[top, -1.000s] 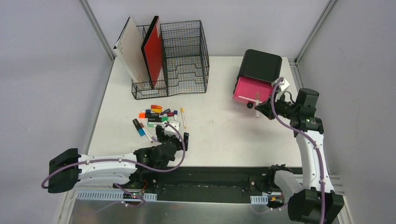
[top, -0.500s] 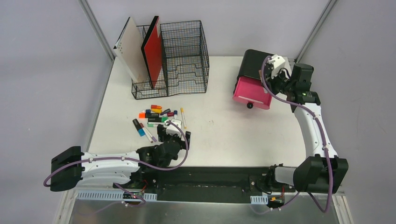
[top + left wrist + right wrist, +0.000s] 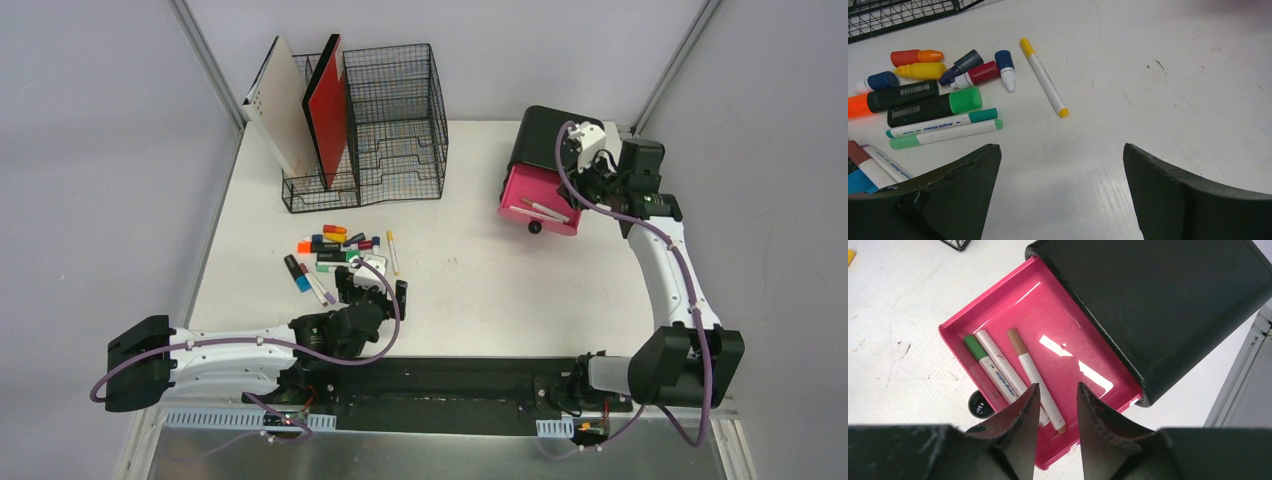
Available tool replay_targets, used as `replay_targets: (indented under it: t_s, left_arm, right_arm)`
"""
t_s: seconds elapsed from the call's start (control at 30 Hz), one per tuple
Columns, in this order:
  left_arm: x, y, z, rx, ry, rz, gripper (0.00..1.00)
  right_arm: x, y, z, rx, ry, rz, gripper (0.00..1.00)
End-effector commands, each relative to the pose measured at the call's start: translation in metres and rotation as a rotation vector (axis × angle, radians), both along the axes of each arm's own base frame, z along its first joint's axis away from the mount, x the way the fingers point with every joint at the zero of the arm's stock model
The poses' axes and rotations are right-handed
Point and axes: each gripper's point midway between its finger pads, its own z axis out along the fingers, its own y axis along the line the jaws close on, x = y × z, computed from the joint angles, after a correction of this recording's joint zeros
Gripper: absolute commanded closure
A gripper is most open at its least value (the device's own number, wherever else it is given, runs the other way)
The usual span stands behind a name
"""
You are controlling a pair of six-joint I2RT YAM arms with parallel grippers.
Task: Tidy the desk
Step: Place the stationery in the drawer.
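Left arm [image 3: 225, 355], lower left, and right arm [image 3: 672, 290], right edge: white tapered links between blocky black joints [image 3: 135, 362], with a purple cable [image 3: 557, 162] looped alongside each. Fingers [image 3: 1173, 195], in both wrist views: dark, wedge-shaped, rough along the edges.

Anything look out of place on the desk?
Yes: loose markers lie scattered on the desk in front of the wire organizer, not stored. The pink drawer stands pulled open, three pens inside.

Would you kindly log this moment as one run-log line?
left gripper: open, beside loose markers on desk | right gripper: open, empty, above pink drawer | drawer: open, three markers inside
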Motion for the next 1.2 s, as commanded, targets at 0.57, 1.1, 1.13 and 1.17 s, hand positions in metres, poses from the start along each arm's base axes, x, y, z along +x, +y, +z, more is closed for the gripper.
replay_targets:
  t_s: [0.57, 1.1, 1.13, 1.17]
  left_arm:
    - [0.003, -0.005, 0.009, -0.021, -0.017, 0.008, 0.01]
    - [0.027, -0.007, -0.008, -0.02, 0.137, 0.001, 0.03]
    - [0.031, -0.006, -0.011, -0.021, 0.163, 0.011, 0.04]
    - [0.034, -0.005, -0.014, -0.019, 0.187, 0.017, 0.04]
  right_arm:
    - [-0.141, 0.051, -0.016, 0.298, 0.151, 0.284, 0.42]
    - [-0.137, 0.028, -0.04, 0.133, 0.13, 0.224, 0.37]
    - [-0.137, 0.028, -0.04, 0.134, 0.13, 0.226, 0.37]
    - [-0.138, 0.028, -0.039, 0.135, 0.13, 0.228, 0.37]
